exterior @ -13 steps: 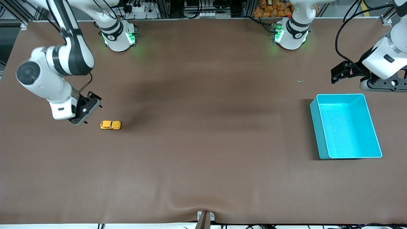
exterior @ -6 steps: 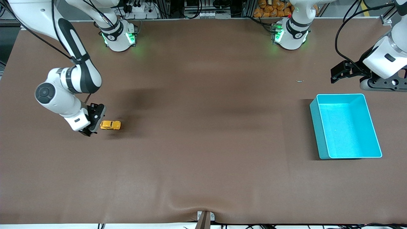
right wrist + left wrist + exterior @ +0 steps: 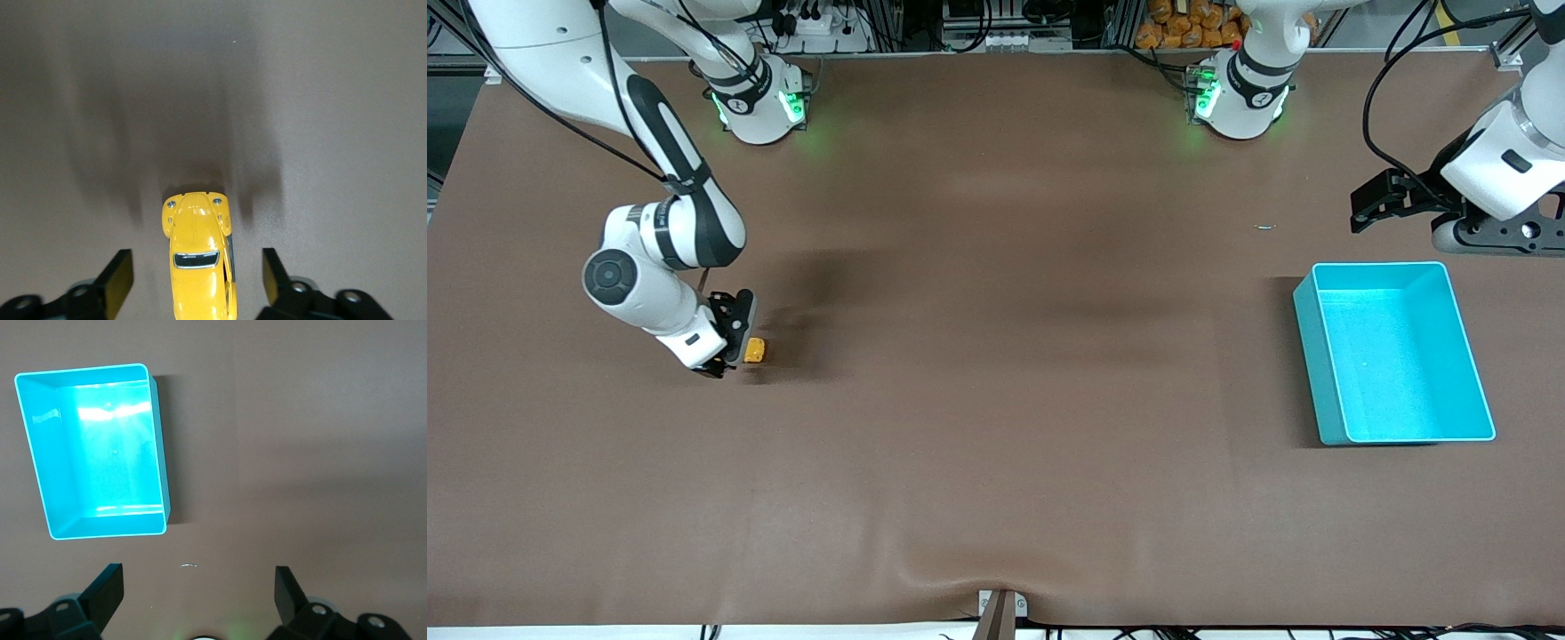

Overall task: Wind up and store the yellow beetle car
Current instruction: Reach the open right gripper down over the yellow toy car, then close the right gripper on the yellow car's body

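Observation:
The yellow beetle car (image 3: 755, 350) sits on the brown table toward the right arm's end; my right gripper (image 3: 727, 342) covers most of it in the front view. In the right wrist view the car (image 3: 199, 260) lies between my right gripper's (image 3: 197, 283) open fingers, one finger (image 3: 117, 277) on each side, with a gap to each. The turquoise bin (image 3: 1396, 351) stands empty toward the left arm's end and shows in the left wrist view (image 3: 93, 450). My left gripper (image 3: 1374, 203) waits open over the table beside the bin, fingers (image 3: 107, 590) wide apart.
The brown mat (image 3: 996, 400) covers the whole table. A tiny pale scrap (image 3: 1265, 227) lies on it near the bin, farther from the front camera; it also shows in the left wrist view (image 3: 189, 565). A small bracket (image 3: 1000, 612) sits at the table's near edge.
My right arm has swung toward the car and come down, so the open gripper now straddles it. The car, bin and left arm have not moved.

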